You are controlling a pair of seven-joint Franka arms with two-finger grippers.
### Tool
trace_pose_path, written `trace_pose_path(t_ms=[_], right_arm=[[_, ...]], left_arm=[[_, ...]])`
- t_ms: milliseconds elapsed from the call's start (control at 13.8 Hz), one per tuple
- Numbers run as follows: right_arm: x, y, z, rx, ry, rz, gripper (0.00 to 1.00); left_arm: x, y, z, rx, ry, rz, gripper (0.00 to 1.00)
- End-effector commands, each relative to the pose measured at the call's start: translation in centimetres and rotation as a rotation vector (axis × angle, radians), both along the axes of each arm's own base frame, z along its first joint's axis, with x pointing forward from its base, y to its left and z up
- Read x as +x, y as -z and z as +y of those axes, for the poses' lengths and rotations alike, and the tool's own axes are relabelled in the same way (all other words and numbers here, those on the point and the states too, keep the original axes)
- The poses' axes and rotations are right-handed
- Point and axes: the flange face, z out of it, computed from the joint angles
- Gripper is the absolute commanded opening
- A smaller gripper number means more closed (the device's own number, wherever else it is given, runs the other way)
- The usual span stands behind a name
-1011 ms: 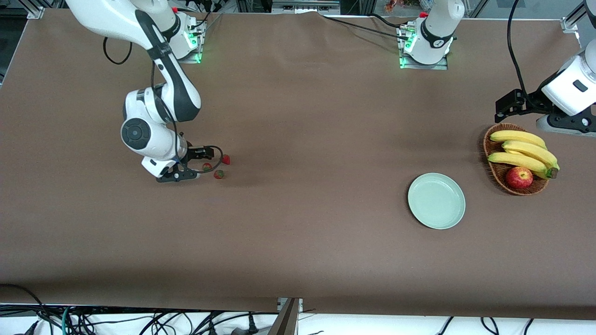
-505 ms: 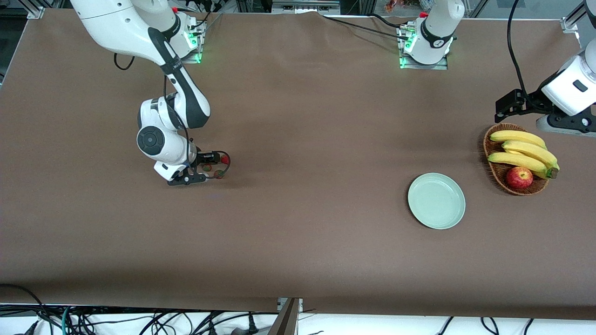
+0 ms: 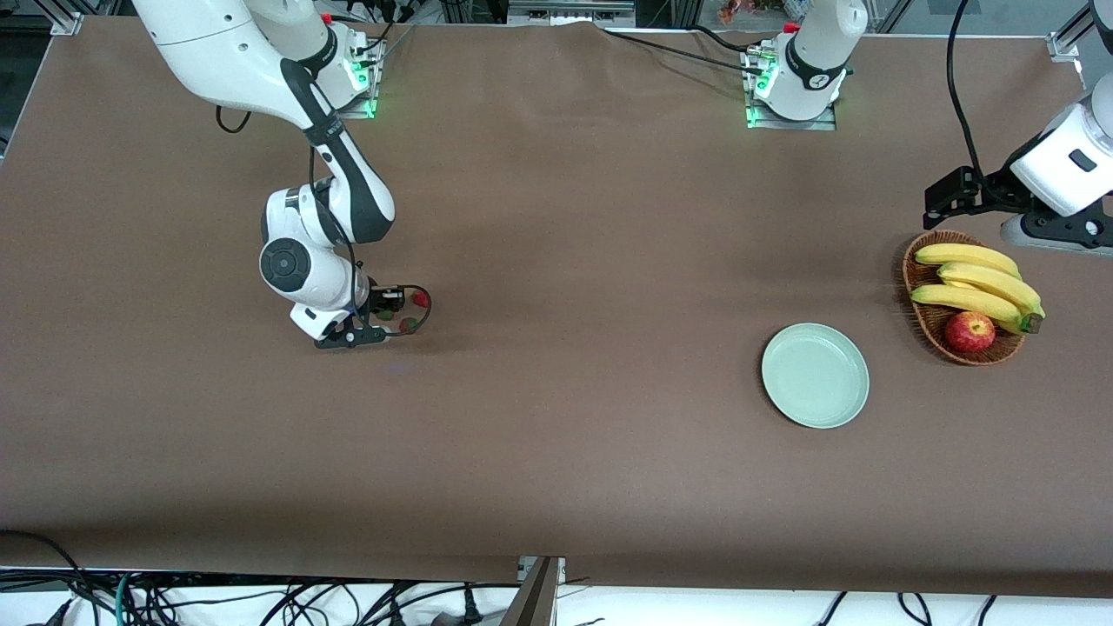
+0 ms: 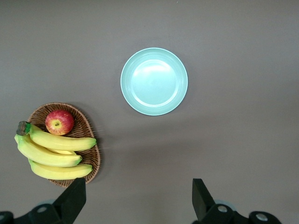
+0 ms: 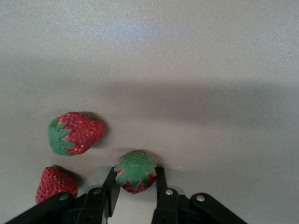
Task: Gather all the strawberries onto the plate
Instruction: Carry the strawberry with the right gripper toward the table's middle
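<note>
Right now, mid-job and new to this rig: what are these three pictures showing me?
Two robot arms work at a brown table. The wide picture looks down from across the table; the other two come from a camera on each wrist. The right gripper is down at the table, fingers pinching one strawberry; two more strawberries lie beside it. The left gripper waits open, up over the table near the empty plate and a basket of bananas and an apple.

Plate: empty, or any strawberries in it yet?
Empty. The plate shows a bare mint surface in the left wrist view; all three strawberries lie on the table by the right gripper.
</note>
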Motion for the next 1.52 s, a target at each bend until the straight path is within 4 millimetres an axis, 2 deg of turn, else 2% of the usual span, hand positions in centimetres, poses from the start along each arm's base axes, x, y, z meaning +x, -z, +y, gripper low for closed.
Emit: trace_pose_path(t_ms=[0,144,217,361,505,578,866,1011,1227,1300,1444], right_arm=[[0.7,-1.5,0.2,0.017,0.022,-0.014,0.09],[2.1,-4.5,1.0,0.017,0.07,0.002,0.08],[3.3,-6.6,1.8,0.016,0.094,0.014,0.08],[5.3,-11.0,5.6,0.038,0.125,0.007,0.08],[6.2,-12.0,9.8,0.053,0.195,-0.013,0.09],[6.1,-11.8,12.4,0.069,0.223,-0.013,0.09],[6.2,-11.4,24.6,0.18,0.398,-0.022,0.09],[4.1,-10.2,30.1,0.246,0.449,-0.068,0.1],[-0.6,-9.0,37.9,0.4,0.564,-0.129,0.1],[-2.6,-8.7,40.2,0.447,0.597,-0.137,0.1],[-5.0,-7.8,42.9,0.518,0.651,-0.144,0.1]], left_arm=[[-0.2,-0.3,-0.3,-0.011,-0.007,-0.012,1.0],[-0.2,-0.3,-0.2,-0.01,-0.007,-0.012,1.0],[-0.2,-0.3,-0.2,-0.01,-0.007,-0.012,1.0],[-0.2,-0.4,-0.3,-0.01,-0.005,-0.014,1.0],[-0.2,-0.4,-0.3,-0.01,-0.005,-0.014,1.0],[-0.2,-0.4,-0.3,-0.011,-0.006,-0.014,1.0],[-0.2,-0.3,-0.3,-0.011,-0.006,-0.012,1.0],[-0.2,-0.4,-0.3,-0.01,-0.001,-0.014,1.0],[-0.2,-0.4,-0.3,-0.01,0.001,-0.014,1.0],[-0.2,-0.4,-0.3,-0.01,-0.002,-0.014,1.0],[-0.2,-0.4,-0.3,-0.01,-0.002,-0.014,1.0]])
